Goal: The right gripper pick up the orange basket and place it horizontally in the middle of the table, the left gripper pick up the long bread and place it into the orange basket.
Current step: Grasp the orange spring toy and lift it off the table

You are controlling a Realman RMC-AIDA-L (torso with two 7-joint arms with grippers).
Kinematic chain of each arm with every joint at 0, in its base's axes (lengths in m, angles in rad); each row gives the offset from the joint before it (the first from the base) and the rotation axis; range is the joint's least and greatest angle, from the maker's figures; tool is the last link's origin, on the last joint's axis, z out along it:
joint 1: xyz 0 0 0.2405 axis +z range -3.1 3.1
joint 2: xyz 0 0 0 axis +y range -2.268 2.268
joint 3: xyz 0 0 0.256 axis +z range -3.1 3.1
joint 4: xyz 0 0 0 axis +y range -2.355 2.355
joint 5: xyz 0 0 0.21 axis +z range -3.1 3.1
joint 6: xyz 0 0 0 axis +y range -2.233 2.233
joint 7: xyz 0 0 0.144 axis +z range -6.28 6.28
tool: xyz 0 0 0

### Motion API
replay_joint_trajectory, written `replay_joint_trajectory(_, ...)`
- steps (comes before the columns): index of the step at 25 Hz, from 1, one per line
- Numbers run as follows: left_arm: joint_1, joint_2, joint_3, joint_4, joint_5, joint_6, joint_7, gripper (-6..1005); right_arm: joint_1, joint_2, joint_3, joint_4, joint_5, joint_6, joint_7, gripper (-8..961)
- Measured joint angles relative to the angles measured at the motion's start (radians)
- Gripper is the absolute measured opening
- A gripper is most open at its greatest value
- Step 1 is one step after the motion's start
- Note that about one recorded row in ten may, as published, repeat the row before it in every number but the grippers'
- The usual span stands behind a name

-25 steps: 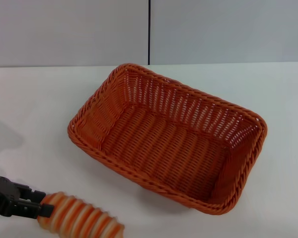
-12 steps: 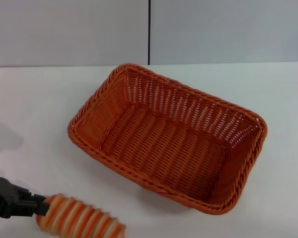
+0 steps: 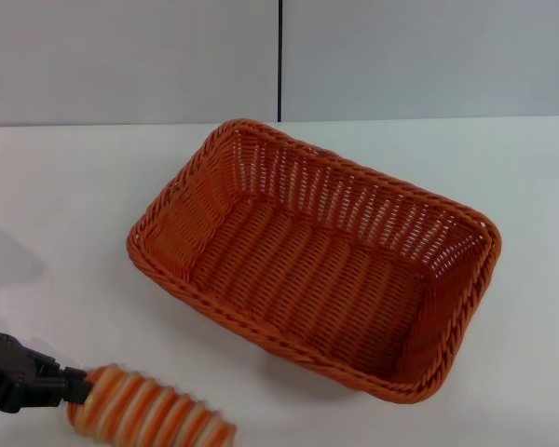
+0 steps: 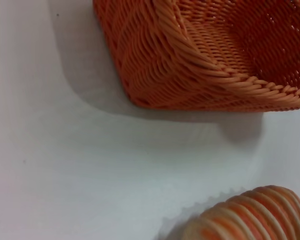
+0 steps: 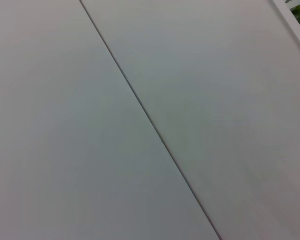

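Hardly shifted since a second ago: the left end effector (image 3: 61,386) and the long bread (image 3: 149,413); no change in the orange basket (image 3: 307,265). Closed on the near-left tip of the long bread, with the loaf stretching away toward 4 o'clock and cut off by the frame's lower edge; lifted or resting on the tabletop (image 3: 65,205), impossible to say. Sitting open and empty at the centre of the tabletop, long axis slanted from 10 to 4 o'clock rather than squarely horizontal. Out of sight entirely: the right end effector, its wrist camera facing only a grey wall with a seam. Likely risks: a grip on one tip only, so sagging, swinging or slipping of the ridged loaf during the carry; clipping the braided rim at the basket's near-left corner if travel is too low, nudging the light basket. Ample bare room at 9 o'clock and between loaf and basket; little margin at 6 o'clock.
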Motion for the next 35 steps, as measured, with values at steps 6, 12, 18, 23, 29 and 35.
replay_joint_trajectory(6, 0.0, 0.0, -0.001, 0.002, 0.0, 0.002, 0.007, 169, 0.0, 0.0, 0.0, 0.0, 0.004, 0.0, 0.0, 681)
replay_joint_trajectory(12, 0.0, 0.003, -0.002, 0.002, -0.004, 0.003, 0.007, 124, 0.0, 0.0, 0.0, 0.0, 0.005, 0.0, 0.0, 682)
replay_joint_trajectory(18, -0.003, 0.003, -0.003, 0.0, -0.005, 0.012, 0.007, 58, 0.003, 0.0, 0.001, 0.0, 0.005, -0.001, 0.0, 682)
replay_joint_trajectory(23, -0.004, -0.001, -0.002, 0.005, -0.007, 0.036, 0.019, 43, 0.003, 0.006, 0.002, 0.0, 0.005, 0.005, 0.006, 682)
replay_joint_trajectory(29, -0.01, -0.002, -0.009, 0.002, -0.03, 0.082, 0.038, 38, 0.005, 0.009, 0.002, -0.002, 0.006, 0.006, 0.007, 682)
replay_joint_trajectory(35, -0.011, 0.018, -0.044, 0.008, -0.226, 0.157, 0.053, 34, 0.006, 0.009, -0.002, -0.01, 0.004, 0.006, 0.008, 681)
